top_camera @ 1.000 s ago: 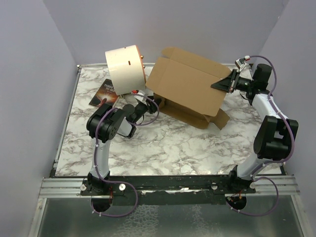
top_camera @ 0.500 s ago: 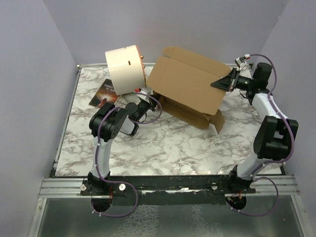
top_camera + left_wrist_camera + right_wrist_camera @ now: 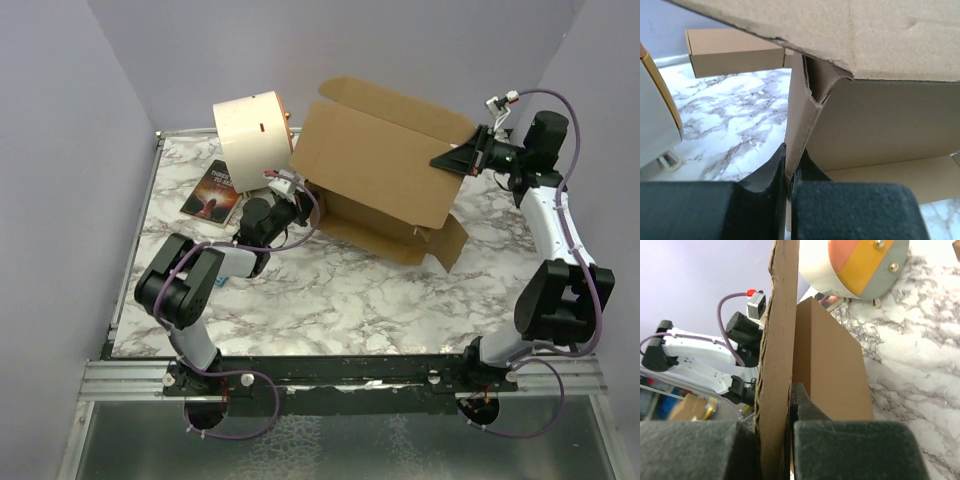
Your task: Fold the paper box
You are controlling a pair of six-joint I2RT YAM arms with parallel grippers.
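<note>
So the box (image 3: 385, 165) sits on the tabletop (image 3: 330, 290) just right of the drum (image 3: 252, 140), with its long axis running away from the drum toward the near right. The big lid flap is tipped up and the open inside faces the near edge. Left jaws are clamped on the thin end wall on the drum side. Right jaws are pinching the raised flap's corner farthest from the drum. A dark booklet (image 3: 212, 190) lies just near-left of the drum.
</note>
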